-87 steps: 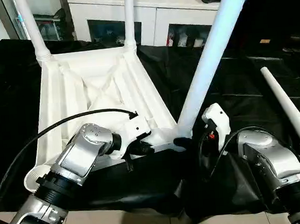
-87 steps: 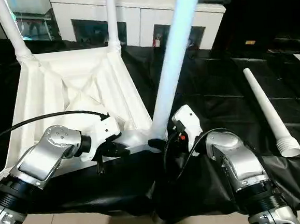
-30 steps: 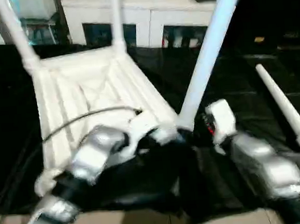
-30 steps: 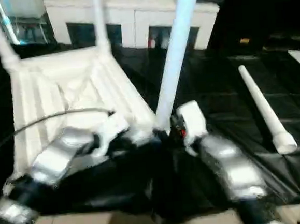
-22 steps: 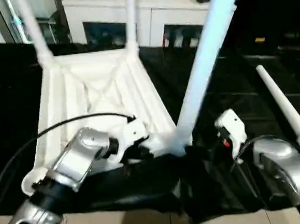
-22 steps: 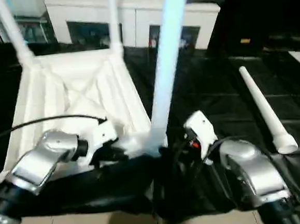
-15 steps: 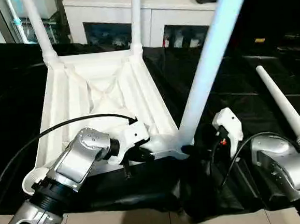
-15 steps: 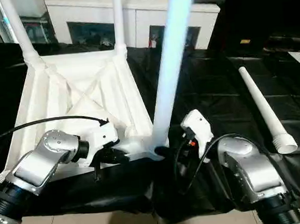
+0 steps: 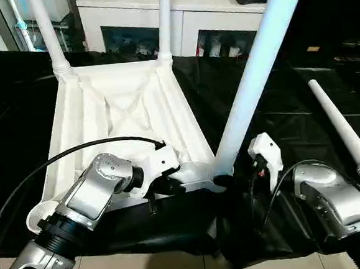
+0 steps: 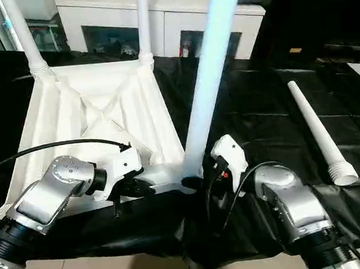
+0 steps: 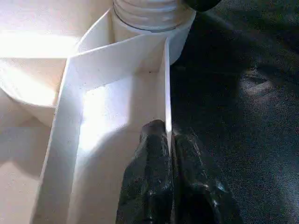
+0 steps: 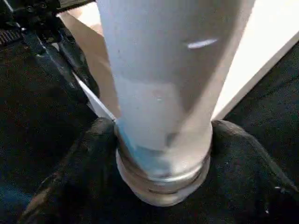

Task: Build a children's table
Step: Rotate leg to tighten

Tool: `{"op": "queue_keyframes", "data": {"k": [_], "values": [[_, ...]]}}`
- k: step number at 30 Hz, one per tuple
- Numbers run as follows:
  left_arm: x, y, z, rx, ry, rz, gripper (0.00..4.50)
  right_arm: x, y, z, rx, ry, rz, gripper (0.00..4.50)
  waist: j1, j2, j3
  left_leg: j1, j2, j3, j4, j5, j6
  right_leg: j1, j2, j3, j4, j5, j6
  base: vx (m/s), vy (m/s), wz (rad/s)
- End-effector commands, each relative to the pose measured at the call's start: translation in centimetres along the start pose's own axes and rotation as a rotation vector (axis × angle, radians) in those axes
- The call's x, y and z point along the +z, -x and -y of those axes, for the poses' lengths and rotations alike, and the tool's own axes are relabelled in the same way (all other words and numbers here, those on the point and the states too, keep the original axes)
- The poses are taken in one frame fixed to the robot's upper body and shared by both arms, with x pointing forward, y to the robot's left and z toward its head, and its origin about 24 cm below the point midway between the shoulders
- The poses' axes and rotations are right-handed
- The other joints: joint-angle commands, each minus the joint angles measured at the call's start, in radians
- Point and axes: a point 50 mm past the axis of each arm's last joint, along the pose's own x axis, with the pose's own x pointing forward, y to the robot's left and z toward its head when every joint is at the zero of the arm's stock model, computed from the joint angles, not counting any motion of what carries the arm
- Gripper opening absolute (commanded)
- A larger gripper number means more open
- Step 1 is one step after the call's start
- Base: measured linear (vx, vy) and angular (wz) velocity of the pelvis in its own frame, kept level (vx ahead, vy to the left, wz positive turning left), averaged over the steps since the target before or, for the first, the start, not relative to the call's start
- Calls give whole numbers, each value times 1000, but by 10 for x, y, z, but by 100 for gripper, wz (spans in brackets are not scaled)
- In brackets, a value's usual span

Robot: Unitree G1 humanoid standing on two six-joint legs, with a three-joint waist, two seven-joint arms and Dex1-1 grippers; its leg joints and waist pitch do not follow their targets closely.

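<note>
Black plastic sheeting (image 9: 302,106) is covering the work surface, and the white plastic rectangular tabletop (image 9: 120,123) is lying on it upside down, its ribbed underside facing up. Behind it a white cabinet with glass doors (image 9: 177,22) is standing against the wall. Three long tapered white tube legs are rising from the tabletop's corner sockets: two at the far corners (image 9: 46,33) (image 9: 163,20) and one, the near-right leg (image 9: 250,73), leaning slightly at the corner closest to the robot's right arm. A fourth white tube leg (image 9: 341,128) is lying loose on the sheeting, well apart to the right. The left gripper (image 11: 169,140) is pinching the thin near edge wall of the tabletop between its closed black fingers (image 11: 149,154), just beside that corner socket. The right gripper (image 12: 161,140) is wrapping its black fingers (image 12: 238,149) around the base of the near-right leg, touching it on both sides just above the threaded collar.
</note>
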Motion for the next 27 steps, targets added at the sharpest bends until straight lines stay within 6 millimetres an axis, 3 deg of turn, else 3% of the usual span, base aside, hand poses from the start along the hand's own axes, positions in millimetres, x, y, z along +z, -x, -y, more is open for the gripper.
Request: {"op": "queue_keyframes", "data": {"k": [1, 17, 19, 21, 22, 23, 25, 27], "values": [[7, -7, 10, -85, -28, 9, 0, 3, 1, 4, -7, 23, 2, 290, -3, 0, -62, 30, 71, -31, -80, -250, 5, 31, -61, 41, -70, -214, -215, 0, 0, 0], [5, -10, 10, -79, -16, -2, 0, -6, -6, 3, -39, -3, 12, 273, -5, 1, -64, 30, 70, -30, -78, -246, 7, 33, -59, 40, -68, -196, -225, 0, 0, 0], [7, -14, 6, -37, 1, 5, 0, -9, -11, 8, -130, -24, 10, 273, -11, 0, -61, 29, 68, -31, -81, -264, -1, 29, -59, 40, -72, -227, -219, 0, 0, 0], [10, -20, 0, 24, 29, 22, 0, -11, -17, 14, -233, -56, 12, 273, -18, -2, -57, 33, 66, -32, -83, -321, -29, 23, -60, 39, -81, -314, -204, 0, 0, 0], [14, -25, -5, 72, 53, 38, 0, -12, -22, 17, -307, -90, 16, 273, -21, -3, -59, 33, 66, -39, -83, -353, -44, 25, -64, 36, -85, -376, -185, 0, 0, 0], [18, -30, -9, 111, 76, 53, 0, -13, -27, 19, -372, -123, 18, 273, -26, -4, -58, 35, 65, -41, -83, -386, -59, 17, -65, 36, -94, -432, -162, 0, 0, 0], [21, -34, -11, 139, 97, 63, 0, -13, -31, 20, -419, -147, 19, 273, -33, -5, -57, 31, 66, -46, -86, -401, -65, 19, -65, 34, -94, -452, -150, 0, 0, 0], [33, -51, -23, 269, 205, 66, 0, -8, -57, 20, -574, -242, 40, 273, -42, -4, -58, 36, 62, -44, -82, -424, -72, 8, -65, 34, -98, -480, -141, 0, 0, 0]]}}
